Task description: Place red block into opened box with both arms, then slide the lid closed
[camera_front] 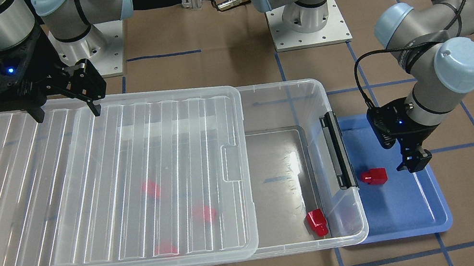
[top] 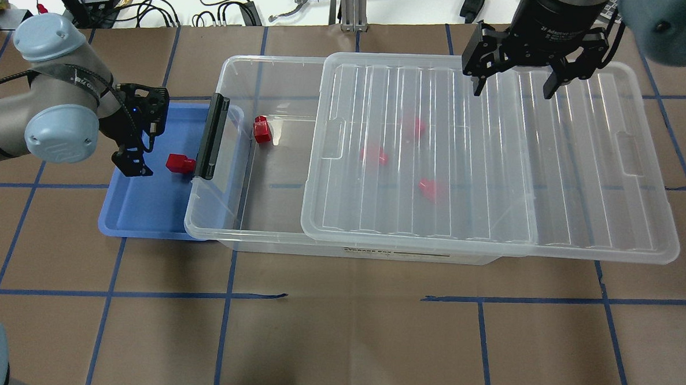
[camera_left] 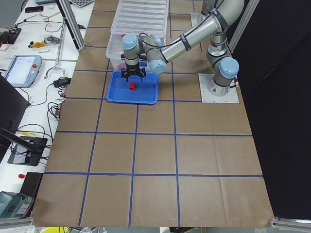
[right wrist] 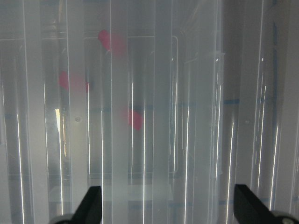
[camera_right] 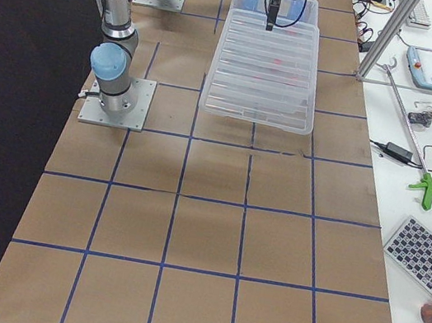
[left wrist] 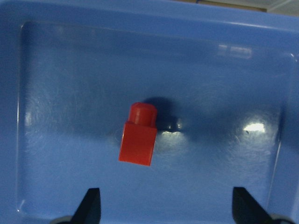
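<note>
left gripper (top: pixel 131 163): jaws spread, empty, over small glossy red plastic block (top: pixel 180 163) lying in shallow blue plastic tray (top: pixel 145 218) | right gripper (top: pixel 514 84): jaws spread, empty, above ribbed translucent plastic lid (top: pixel 495 164) | lid: covers large clear plastic box (top: pixel 267 62) except latch end

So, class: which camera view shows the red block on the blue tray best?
The left wrist-mounted view: the red block sits large, stub clear. Overhead and front-facing views show it small beside the latch; exterior left, a speck; others miss it.
</note>
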Tool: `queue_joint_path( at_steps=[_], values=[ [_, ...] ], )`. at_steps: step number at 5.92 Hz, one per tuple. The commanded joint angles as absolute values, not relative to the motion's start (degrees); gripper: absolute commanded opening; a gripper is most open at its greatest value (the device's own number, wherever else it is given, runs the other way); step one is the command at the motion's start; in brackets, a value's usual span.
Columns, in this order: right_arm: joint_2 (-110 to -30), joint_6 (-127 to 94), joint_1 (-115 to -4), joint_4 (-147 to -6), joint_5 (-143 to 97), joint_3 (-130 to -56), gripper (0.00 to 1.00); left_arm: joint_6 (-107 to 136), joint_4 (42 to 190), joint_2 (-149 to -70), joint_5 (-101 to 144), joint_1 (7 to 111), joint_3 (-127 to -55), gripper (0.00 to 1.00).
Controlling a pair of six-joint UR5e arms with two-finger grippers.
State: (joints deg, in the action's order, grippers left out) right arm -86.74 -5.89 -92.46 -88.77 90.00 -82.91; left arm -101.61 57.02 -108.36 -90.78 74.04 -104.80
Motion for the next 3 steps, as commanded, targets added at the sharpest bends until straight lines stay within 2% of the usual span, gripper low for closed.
queue_joint_path(
  at_steps=[1,3],
  values=[
    [-86.75,-5.8,-90.54,-88.16,89.74,-83.06,1.0,-101.78,56.16,-111.69,-90.36,74.09,-104.33,0.98],
    [-86.92,-5.63,-89.82,-88.24,89.65,-82.97,1.0,-102.04,52.3,-113.99,-89.91,74.71,-104.76,0.98]
  ],
)
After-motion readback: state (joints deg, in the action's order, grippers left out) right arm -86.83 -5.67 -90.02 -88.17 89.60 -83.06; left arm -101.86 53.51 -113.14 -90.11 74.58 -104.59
